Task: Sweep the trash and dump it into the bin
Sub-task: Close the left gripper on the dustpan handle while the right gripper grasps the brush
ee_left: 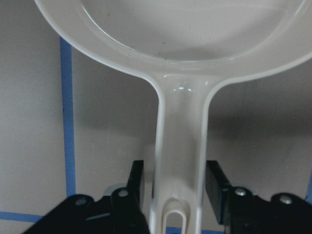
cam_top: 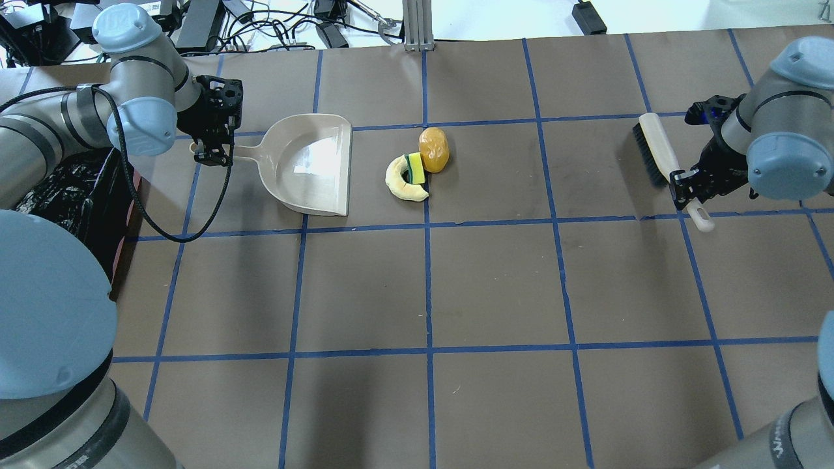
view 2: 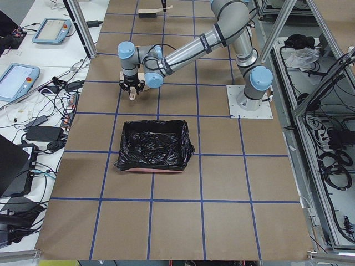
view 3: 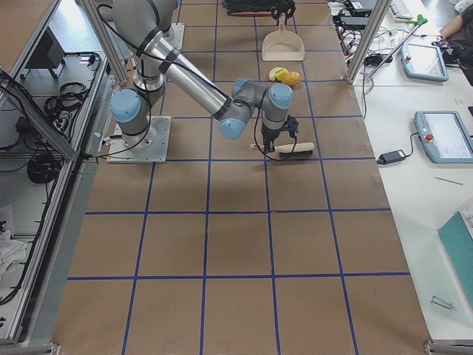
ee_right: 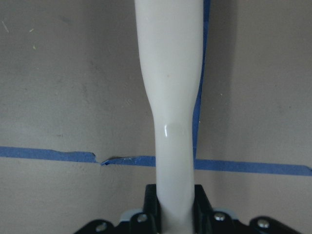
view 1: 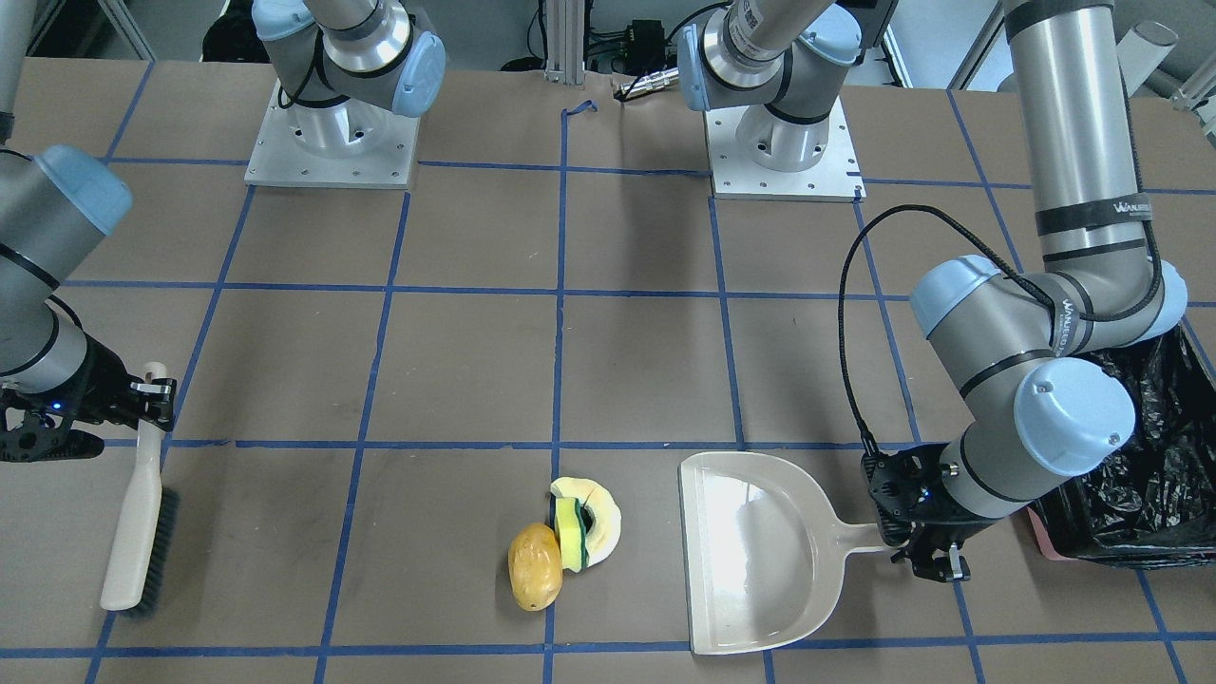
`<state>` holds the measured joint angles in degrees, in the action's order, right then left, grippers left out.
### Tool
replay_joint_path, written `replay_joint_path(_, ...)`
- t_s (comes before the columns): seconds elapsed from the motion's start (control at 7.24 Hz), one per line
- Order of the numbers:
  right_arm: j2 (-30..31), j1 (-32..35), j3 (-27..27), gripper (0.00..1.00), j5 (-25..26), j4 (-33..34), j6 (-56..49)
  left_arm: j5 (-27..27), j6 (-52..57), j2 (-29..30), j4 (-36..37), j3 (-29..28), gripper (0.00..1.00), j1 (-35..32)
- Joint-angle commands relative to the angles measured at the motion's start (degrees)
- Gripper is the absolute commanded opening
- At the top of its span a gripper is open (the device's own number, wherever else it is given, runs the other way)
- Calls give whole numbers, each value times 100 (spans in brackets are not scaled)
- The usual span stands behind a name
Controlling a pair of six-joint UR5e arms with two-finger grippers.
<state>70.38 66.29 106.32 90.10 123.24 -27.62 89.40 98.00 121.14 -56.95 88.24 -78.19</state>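
Note:
The trash lies together on the brown table: a golden-brown potato lump, a yellow-green sponge block and a pale yellow ring slice. A beige dustpan lies flat beside them, its mouth toward the trash. My left gripper straddles the dustpan handle, jaws open with small gaps on both sides. My right gripper is shut on the handle of a beige brush. The black-lined bin stands by my left arm.
Blue tape lines grid the table. The two arm bases stand at the table's robot side. A black cable loops from my left wrist. The bin's pink base edge is close beside the left gripper.

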Motion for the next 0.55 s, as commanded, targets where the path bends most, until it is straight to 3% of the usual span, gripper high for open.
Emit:
replay_joint_path(0.0, 20, 50, -67, 3, -19, 24, 46, 7, -9, -47, 0, -9, 34, -21)
replay_joint_path(0.41, 343, 804, -287, 0, -115, -254, 833, -1, 26, -55, 0, -17, 16, -21)
